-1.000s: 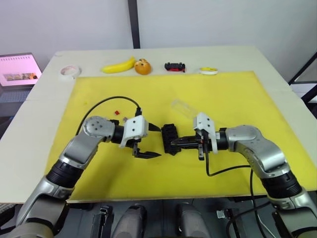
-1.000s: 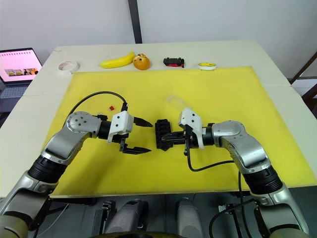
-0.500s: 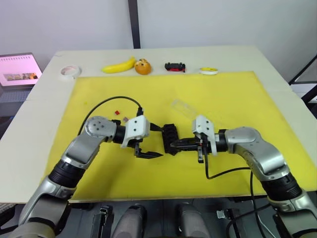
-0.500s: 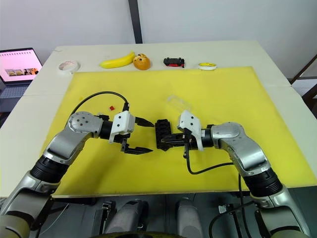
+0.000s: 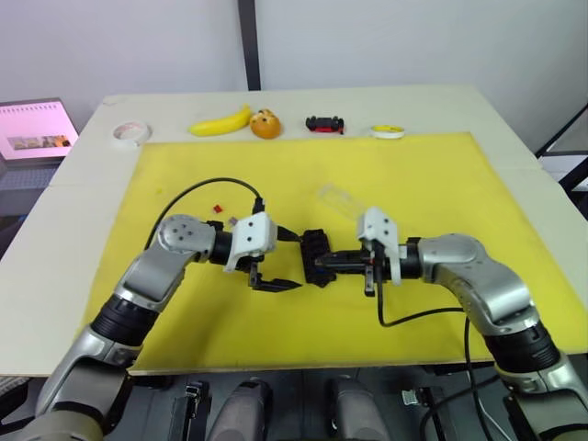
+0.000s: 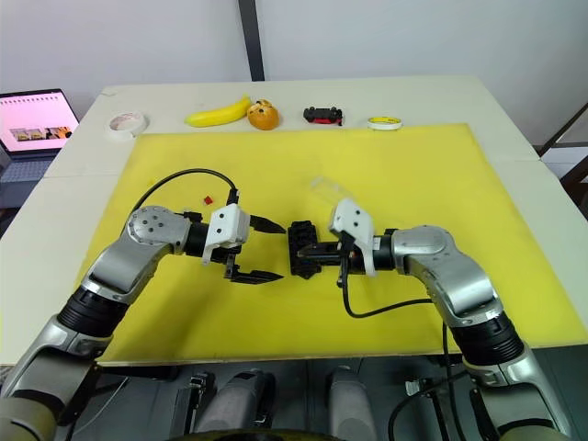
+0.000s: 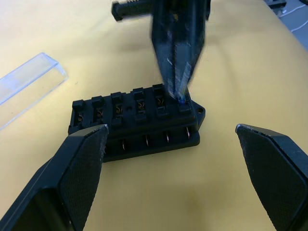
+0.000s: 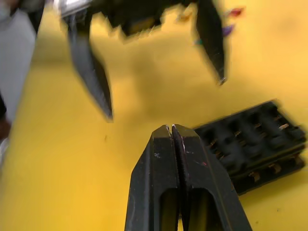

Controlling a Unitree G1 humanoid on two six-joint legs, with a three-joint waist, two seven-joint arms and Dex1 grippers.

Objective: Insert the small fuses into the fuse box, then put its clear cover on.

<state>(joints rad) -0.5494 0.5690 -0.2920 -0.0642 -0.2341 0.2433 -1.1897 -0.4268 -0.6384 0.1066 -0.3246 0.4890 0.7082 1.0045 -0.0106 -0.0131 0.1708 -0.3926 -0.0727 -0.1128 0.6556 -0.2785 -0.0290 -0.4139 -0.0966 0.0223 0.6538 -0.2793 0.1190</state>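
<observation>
The black fuse box [image 5: 317, 256] lies on the yellow mat [image 5: 423, 175] between my two grippers. My left gripper [image 5: 296, 261] is open, its fingers spread on the box's left side without touching it. My right gripper [image 6: 309, 254] is shut, its tip resting on an end slot of the fuse box [image 7: 137, 120], where a speck of blue [image 7: 182, 100] shows. The clear cover [image 5: 338, 197] lies empty on the mat just behind the box. Small fuses rest on the mat behind my left arm: a red one [image 5: 218, 209] and a dull one [image 5: 232, 220].
Along the table's far edge sit a banana [image 5: 220, 122], an orange fruit [image 5: 265, 123], a black-and-red toy car [image 5: 324, 123], a yellow tape roll [image 5: 387, 131] and a white tape roll [image 5: 130, 133]. A lit screen [image 5: 35, 129] stands at far left.
My right gripper nudged slightly towards the box and came back, staying shut at its end. My left gripper has stayed open beside the box.
</observation>
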